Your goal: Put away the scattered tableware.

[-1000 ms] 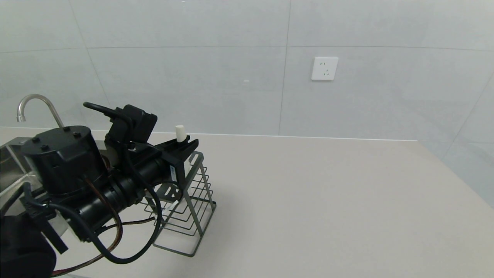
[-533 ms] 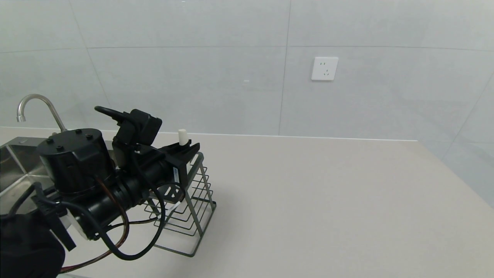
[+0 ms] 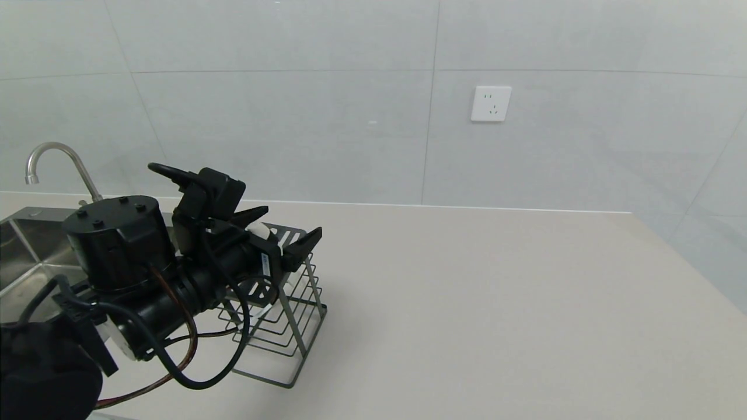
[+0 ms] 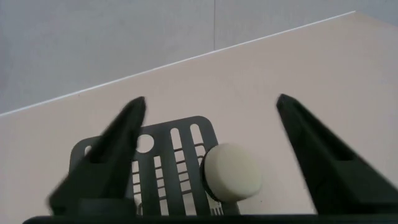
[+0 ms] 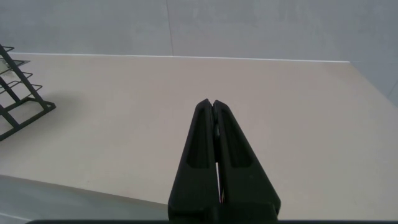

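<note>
This is a kitchen: a steel sink (image 3: 32,251) with a curved faucet (image 3: 55,158) is set into a long pale counter (image 3: 496,303). A grey tiled wall (image 3: 292,116) with a socket (image 3: 491,104) stands behind, and a wire rack (image 3: 295,326) stands on the counter.

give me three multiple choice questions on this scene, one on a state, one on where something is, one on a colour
1. How is the left gripper?
A) shut, fingers touching
B) open wide
C) half closed on a cup

2. Where is the cream round-ended utensil handle?
A) in the slotted top of the dark wire rack
B) lying flat beside that rack
C) clamped in the left gripper

3. What colour is the square plastic wall socket?
A) black
B) white
C) red

Answers:
1 B, its two fingers stand far apart.
2 A, its end pokes up through the rack's top plate.
3 B, it shows white on the grey tiles.
</note>
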Controlling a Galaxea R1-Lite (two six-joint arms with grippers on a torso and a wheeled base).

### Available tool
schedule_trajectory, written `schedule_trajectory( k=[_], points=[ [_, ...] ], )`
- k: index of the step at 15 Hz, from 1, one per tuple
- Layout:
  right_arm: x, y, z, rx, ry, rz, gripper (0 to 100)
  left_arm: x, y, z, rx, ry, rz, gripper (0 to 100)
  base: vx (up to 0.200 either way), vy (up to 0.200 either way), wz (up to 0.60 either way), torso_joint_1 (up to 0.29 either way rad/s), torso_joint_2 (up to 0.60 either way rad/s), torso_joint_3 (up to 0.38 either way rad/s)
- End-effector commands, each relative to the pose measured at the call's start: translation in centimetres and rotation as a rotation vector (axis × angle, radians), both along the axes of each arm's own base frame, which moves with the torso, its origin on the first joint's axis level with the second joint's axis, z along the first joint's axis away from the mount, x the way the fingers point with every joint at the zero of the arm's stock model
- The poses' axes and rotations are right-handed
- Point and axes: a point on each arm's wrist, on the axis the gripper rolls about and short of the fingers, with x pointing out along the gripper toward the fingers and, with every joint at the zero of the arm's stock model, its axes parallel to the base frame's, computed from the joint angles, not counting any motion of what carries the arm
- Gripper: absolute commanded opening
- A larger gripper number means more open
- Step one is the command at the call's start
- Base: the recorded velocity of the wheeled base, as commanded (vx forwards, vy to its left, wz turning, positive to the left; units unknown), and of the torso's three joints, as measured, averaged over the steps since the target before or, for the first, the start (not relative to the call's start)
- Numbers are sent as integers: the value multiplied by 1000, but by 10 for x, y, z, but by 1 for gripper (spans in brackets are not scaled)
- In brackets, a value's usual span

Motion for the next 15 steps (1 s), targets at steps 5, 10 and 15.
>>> schedule_trajectory(
  k=[5,10,15],
  points=[
    [0,0,0,-2,1,2,0,-26,15,27,-30,-112,-50,100,0,0,0,0,0,0],
    [0,0,0,-2,1,2,0,-127,79,12,-8,-229,-1,100,0,0,0,0,0,0],
    [0,0,0,-3,0,-2,0,-147,93,13,-19,-302,57,100,0,0,0,0,0,0]
  ],
)
